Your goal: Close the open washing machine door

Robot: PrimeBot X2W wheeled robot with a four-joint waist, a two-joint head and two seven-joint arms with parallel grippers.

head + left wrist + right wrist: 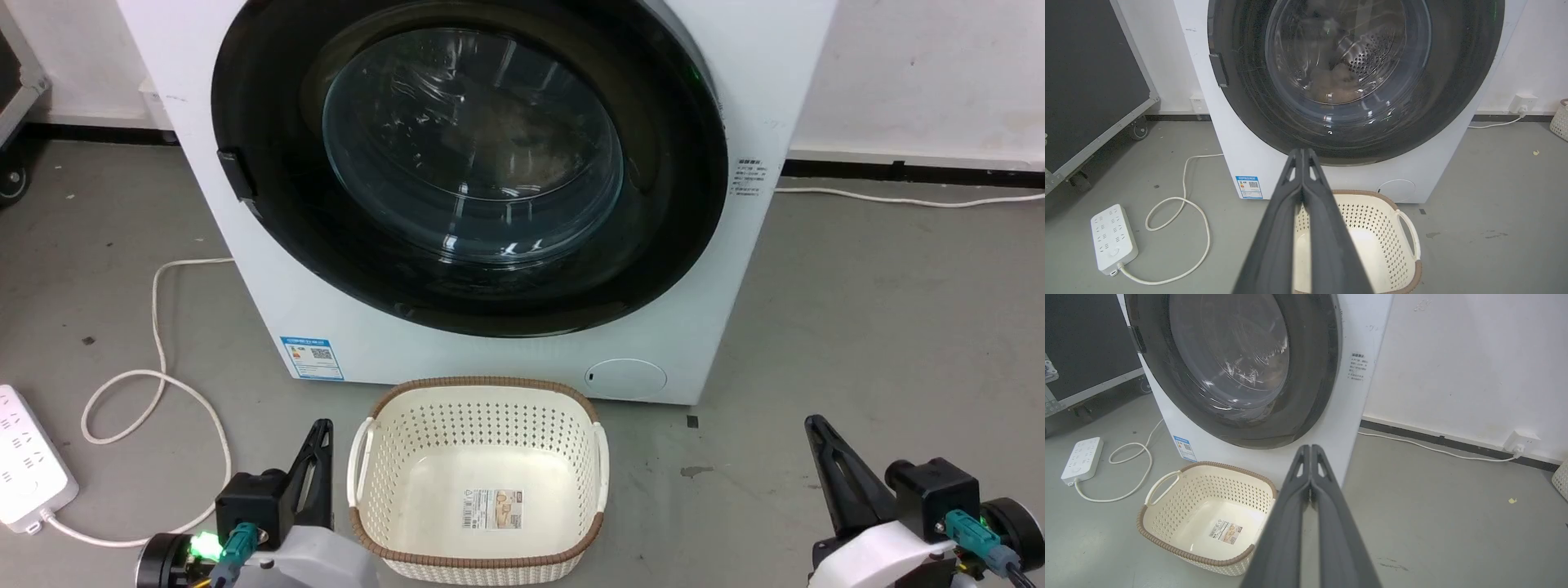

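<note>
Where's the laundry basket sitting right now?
In the head view the basket sits bottom centre, just in front of the washing machine, between the left gripper and right gripper.

The washing machine (506, 359) stands on the floor (857, 327) against the wall (914, 73), with the washing machine door (469, 155) set in its front. A basket (482, 382) sits on the floor just before it. A power strip (28, 457) lies well to the left, and a cord (155, 327) loops over the floor between strip and machine.
</note>
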